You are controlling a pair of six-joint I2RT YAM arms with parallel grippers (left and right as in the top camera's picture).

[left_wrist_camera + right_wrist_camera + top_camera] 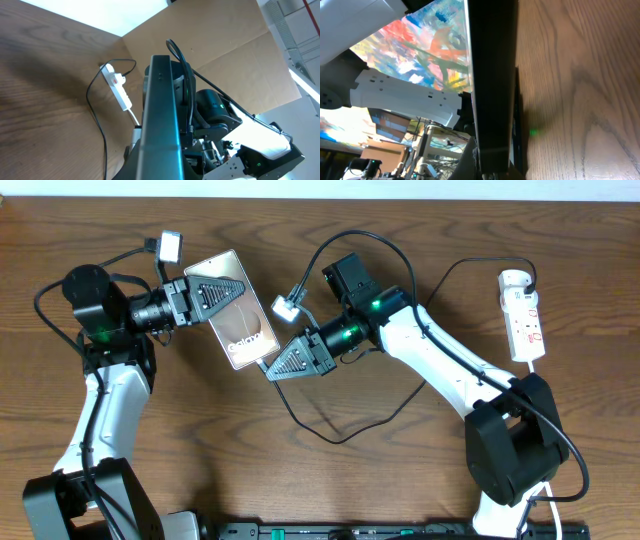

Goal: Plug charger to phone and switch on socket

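My left gripper is shut on the upper end of the phone, a pale gold glossy slab with "Galaxy" lettering, and holds it tilted. The left wrist view shows the phone edge-on. My right gripper sits at the phone's lower end, closed, apparently on the charger's connector tip, which is hidden. The right wrist view shows the phone's dark edge close against my fingers. The charger's thin black cable loops across the table towards the white socket at the far right, which also shows in the left wrist view.
The wooden table carries both arm bases at the front corners. The right arm's links lie between the phone and the socket. A black rail runs along the front edge. A cardboard wall stands at the right side of the table.
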